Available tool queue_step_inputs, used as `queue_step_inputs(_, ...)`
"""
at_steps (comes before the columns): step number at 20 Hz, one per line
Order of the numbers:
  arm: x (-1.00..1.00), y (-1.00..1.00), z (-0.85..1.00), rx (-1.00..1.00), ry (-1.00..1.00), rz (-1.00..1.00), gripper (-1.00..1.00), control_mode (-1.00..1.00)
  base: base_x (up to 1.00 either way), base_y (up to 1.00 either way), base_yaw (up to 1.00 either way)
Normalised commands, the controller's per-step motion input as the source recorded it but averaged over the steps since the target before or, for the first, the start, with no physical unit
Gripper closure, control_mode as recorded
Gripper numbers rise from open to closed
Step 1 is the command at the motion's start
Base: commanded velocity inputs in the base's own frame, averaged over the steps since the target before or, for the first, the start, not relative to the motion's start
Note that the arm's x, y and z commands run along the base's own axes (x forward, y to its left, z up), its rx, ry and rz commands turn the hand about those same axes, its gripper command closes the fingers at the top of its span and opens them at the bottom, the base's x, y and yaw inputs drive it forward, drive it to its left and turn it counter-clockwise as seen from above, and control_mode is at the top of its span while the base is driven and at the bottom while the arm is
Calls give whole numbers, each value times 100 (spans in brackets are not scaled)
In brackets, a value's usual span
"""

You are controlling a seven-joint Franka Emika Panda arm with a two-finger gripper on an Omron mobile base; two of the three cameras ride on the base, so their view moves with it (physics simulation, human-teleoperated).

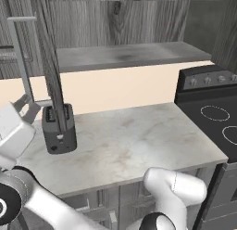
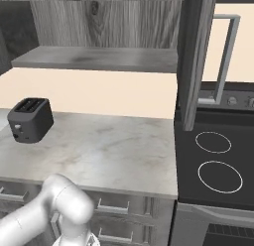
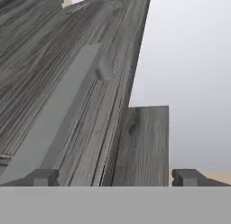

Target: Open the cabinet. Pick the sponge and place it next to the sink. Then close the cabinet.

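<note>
Over the pale marbled tabletop [image 1: 139, 141] hangs the wide dark grey wood-grain wall cabinet [image 1: 125, 25], both panelled doors swung out to leave the inside shelf [image 1: 129, 55] open to reach. Left door [image 1: 48, 62] seen edge-on in the left base view, its long silver bar handle [image 1: 21, 57] on the far side. Right door [image 2: 193, 56] likewise edge-on in the right base view, over the black stove [image 2: 213, 155], with its own bar handle [image 2: 225, 56] turned outward.

Claw [image 1: 27, 107] low at the left, just beside the foot of the left door's handle, jaws spread wide and clamped on nothing. From the hand view, claw [image 3: 115, 179] aimed up along the grained door face, handle bar [image 3: 58, 123] running up from near one fingertip [image 3: 43, 177], clear of both tips. Probably parked there because the door-opening step looks done and the handle let go; open jaws suit reaching for a small soft thing next.

Black two-slot toaster [image 1: 59, 127] upright on the tabletop under the left door, close below the claw, so worth minding on any downward swing.

Cannot tell where the small yellow sponge lies; the stretch of shelf in sight carries no yellow. Judged stage: cabinet opened, picking not yet begun, closing still to come.
</note>
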Motion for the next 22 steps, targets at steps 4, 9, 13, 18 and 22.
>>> queue_step_inputs(4, 31, 25, -8, 38, -21, -20, -100, -100, 0, 0, 0)
queue_step_inputs(9, 2, 20, 0, 21, -14, -3, -100, -100, 0, 0, 0)
queue_step_inputs(13, 0, 17, 0, 0, 0, 1, -100, -100, 0, 0, 0)
queue_step_inputs(18, -1, 5, 0, 0, 0, 0, -100, -100, 0, 0, 0)
queue_step_inputs(22, 11, 30, -20, 0, 0, 0, -100, -100, 0, 0, 0)
